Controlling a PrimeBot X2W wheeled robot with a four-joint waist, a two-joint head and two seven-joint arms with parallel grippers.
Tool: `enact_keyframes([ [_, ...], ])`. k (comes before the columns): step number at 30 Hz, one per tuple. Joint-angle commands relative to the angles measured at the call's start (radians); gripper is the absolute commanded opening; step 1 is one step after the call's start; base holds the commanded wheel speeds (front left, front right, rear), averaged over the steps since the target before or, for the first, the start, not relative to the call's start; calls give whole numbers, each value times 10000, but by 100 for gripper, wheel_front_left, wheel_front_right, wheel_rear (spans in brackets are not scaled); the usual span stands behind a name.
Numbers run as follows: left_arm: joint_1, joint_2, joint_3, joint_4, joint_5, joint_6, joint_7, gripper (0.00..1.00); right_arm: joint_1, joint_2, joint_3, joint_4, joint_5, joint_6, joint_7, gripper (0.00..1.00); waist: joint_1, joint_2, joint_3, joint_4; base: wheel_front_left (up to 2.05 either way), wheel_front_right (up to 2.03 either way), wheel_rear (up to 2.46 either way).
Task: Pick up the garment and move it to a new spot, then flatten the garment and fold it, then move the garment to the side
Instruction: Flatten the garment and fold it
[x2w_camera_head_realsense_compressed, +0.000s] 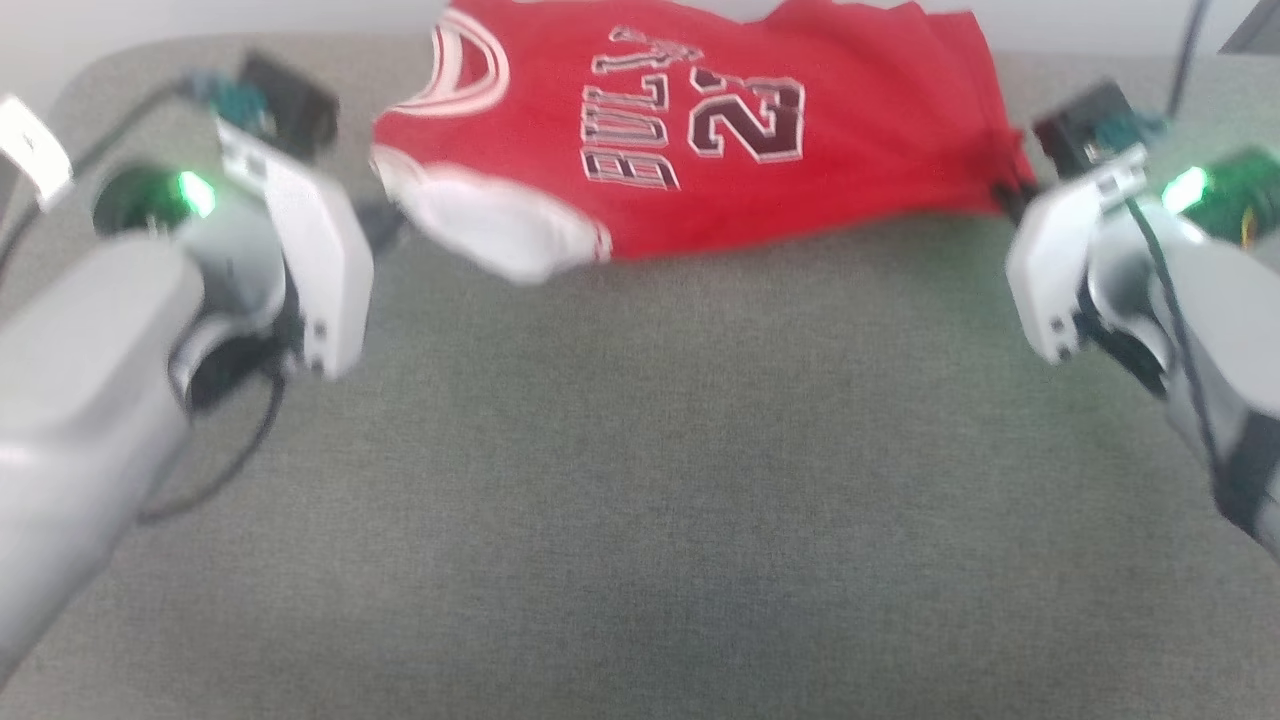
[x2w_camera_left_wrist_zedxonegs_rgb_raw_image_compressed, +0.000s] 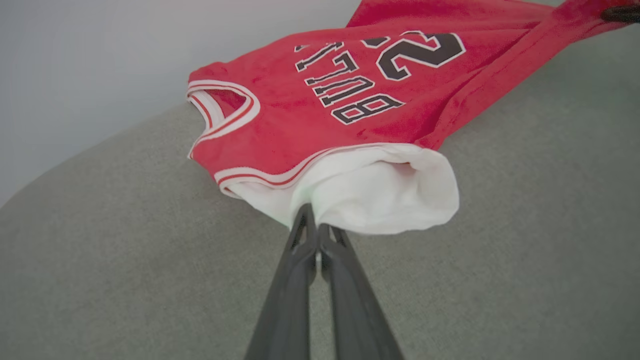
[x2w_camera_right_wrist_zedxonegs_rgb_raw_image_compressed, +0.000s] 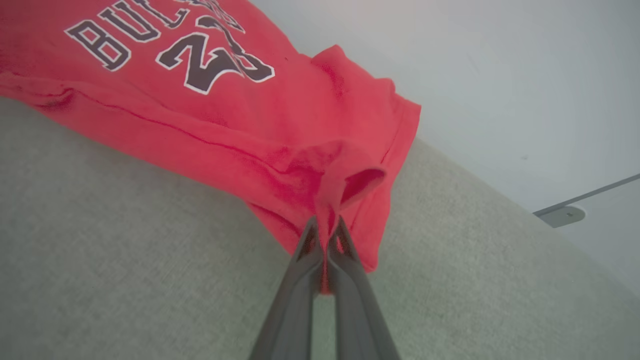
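Note:
The garment (x2w_camera_head_realsense_compressed: 700, 130) is a bright red T-shirt with a white sleeve and black lettering. It is held up, stretched above the far part of the grey-green surface. My left gripper (x2w_camera_left_wrist_zedxonegs_rgb_raw_image_compressed: 312, 220) is shut on the edge of the white sleeve (x2w_camera_left_wrist_zedxonegs_rgb_raw_image_compressed: 380, 195). My right gripper (x2w_camera_right_wrist_zedxonegs_rgb_raw_image_compressed: 325, 225) is shut on a bunched fold of the red hem (x2w_camera_right_wrist_zedxonegs_rgb_raw_image_compressed: 345, 180) at the opposite end. In the head view my left gripper (x2w_camera_head_realsense_compressed: 385, 225) sits at the shirt's left end and my right gripper (x2w_camera_head_realsense_compressed: 1005, 195) at its right end. The shirt's far edge runs past the top of that view.
The grey-green padded surface (x2w_camera_head_realsense_compressed: 640, 480) spreads wide in front of the shirt, with rounded far corners. A pale wall (x2w_camera_right_wrist_zedxonegs_rgb_raw_image_compressed: 500, 75) rises behind it. A dark cable (x2w_camera_head_realsense_compressed: 1190, 50) hangs at the far right, and a white tag (x2w_camera_head_realsense_compressed: 30, 145) sits at the left edge.

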Motion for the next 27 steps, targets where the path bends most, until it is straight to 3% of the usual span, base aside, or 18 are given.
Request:
enact_keyframes([
  [1,594,336,-55,-494,-345,5,304,0,478,-567,306,-723,735,-18,316,0,0,0,-314,20,0,0,0],
  [7,2565,1456,-354,-3000,-1202,960,1052,0,1937,-2346,1300,-3151,2610,-16,1075,0,0,0,-778,99,0,0,0],
  [9,2868,1659,-415,-3437,-1291,1138,1167,0,2154,-2568,1393,-3433,2868,-16,1182,0,0,0,-829,115,0,0,0],
  [16,4722,3026,-764,-6253,-1936,2631,1600,0,3689,-4010,2131,-5374,4197,-16,1927,0,0,0,-1143,228,0,0,0],
  [21,5779,3686,-935,-7655,-2583,3593,1702,0,4541,-4922,2526,-6681,4932,-15,2390,0,0,0,-1191,232,0,0,0],
  [27,6157,4249,-853,-8643,-2674,4331,1616,0,5228,-5636,2508,-7538,5422,-16,2238,0,0,0,-1171,193,0,0,0],
])
